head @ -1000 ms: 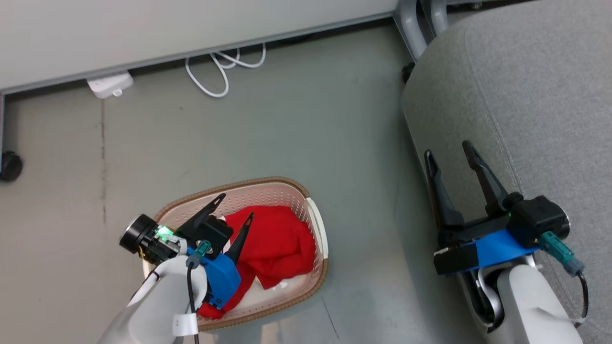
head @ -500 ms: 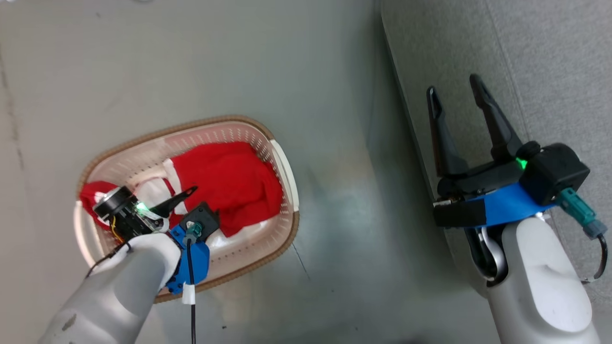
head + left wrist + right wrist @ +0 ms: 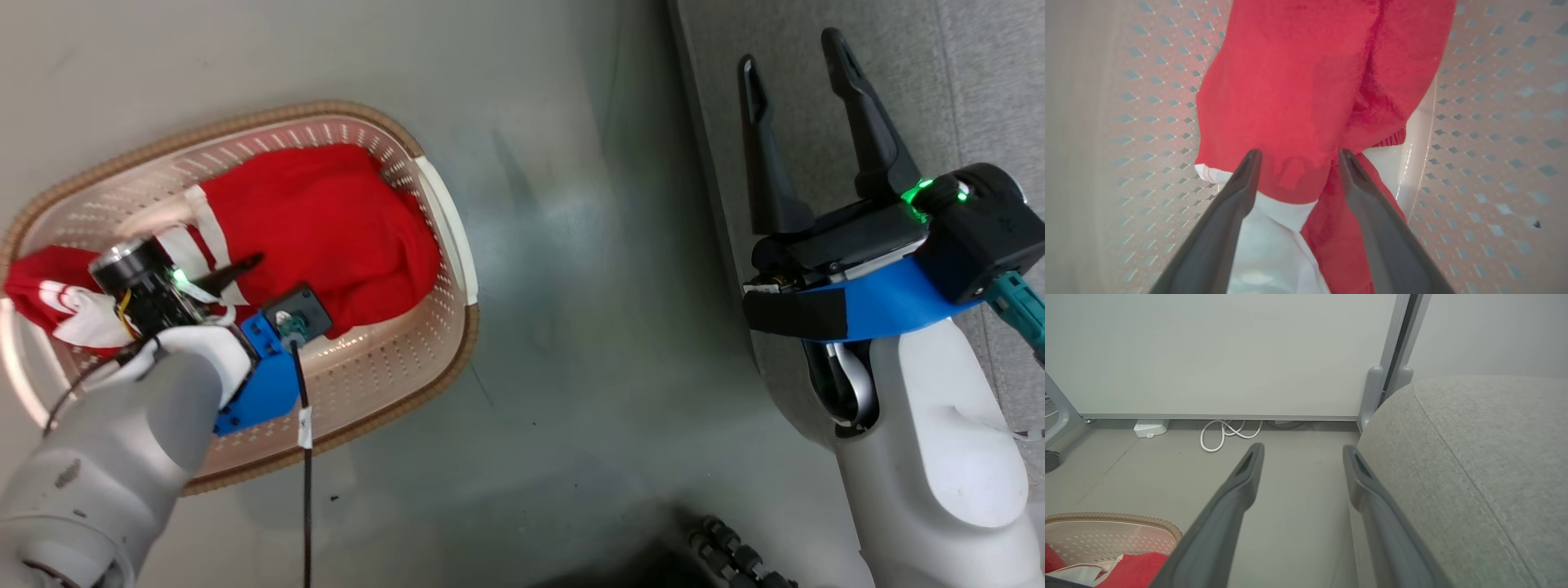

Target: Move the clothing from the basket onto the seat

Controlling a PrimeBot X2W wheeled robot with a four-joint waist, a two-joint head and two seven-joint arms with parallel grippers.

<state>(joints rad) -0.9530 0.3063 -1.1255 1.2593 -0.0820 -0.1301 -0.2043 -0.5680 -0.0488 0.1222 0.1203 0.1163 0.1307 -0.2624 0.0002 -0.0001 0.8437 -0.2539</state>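
Note:
The basket (image 3: 445,237), cream with a brown rim, stands on the floor at the left of the head view. Red clothing (image 3: 326,220) with white trim fills it, and a red and white piece (image 3: 49,298) lies at its left end. My left gripper (image 3: 1299,153) is down inside the basket, open, its fingertips touching or just above the red fabric (image 3: 1298,81), with nothing pinched. One dark finger (image 3: 237,269) of it shows from the head. My right gripper (image 3: 792,51) hangs open and empty over the edge of the grey seat (image 3: 963,82).
In the right wrist view a white cable (image 3: 1224,435) and a white box (image 3: 1150,428) lie at the foot of a pale wall panel. Grey metal legs (image 3: 1372,392) stand beside the seat (image 3: 1453,457). Bare floor (image 3: 571,327) separates basket and seat.
The head camera has tilted down and closer, shifting the whole picture. My left gripper has dropped from above the basket down to the clothing. The right gripper stays open.

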